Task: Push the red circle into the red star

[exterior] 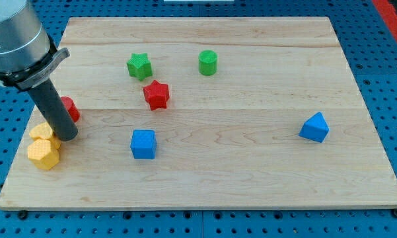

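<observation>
The red circle [70, 109] lies near the board's left edge, partly hidden behind my rod. The red star [156, 94] lies to its right, near the board's middle, a good gap away. My tip [67, 137] rests on the board just below the red circle, touching or nearly touching it, and right beside the upper yellow block [42, 131].
A second yellow block [43, 155] sits below the first at the left edge. A green star [139, 66] and a green cylinder [208, 63] lie toward the top. A blue cube [143, 144] lies below the red star. A blue block [315, 127] is at the right.
</observation>
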Controlling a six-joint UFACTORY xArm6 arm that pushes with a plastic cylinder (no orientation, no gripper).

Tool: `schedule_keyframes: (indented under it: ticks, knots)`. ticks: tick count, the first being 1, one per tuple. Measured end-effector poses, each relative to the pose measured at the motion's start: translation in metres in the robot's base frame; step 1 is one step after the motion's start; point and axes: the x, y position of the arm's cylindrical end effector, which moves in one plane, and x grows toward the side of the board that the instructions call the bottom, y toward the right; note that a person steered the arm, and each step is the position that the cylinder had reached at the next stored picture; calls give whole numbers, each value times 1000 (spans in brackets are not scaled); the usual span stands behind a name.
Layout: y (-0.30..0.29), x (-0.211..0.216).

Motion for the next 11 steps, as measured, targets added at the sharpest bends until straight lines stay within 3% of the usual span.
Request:
schedule_keyframes:
  ticks: [1, 3, 8, 11]
  knots:
    - [-6, -12]
    - [-72, -36]
    - [56, -50]
    - [76, -32]
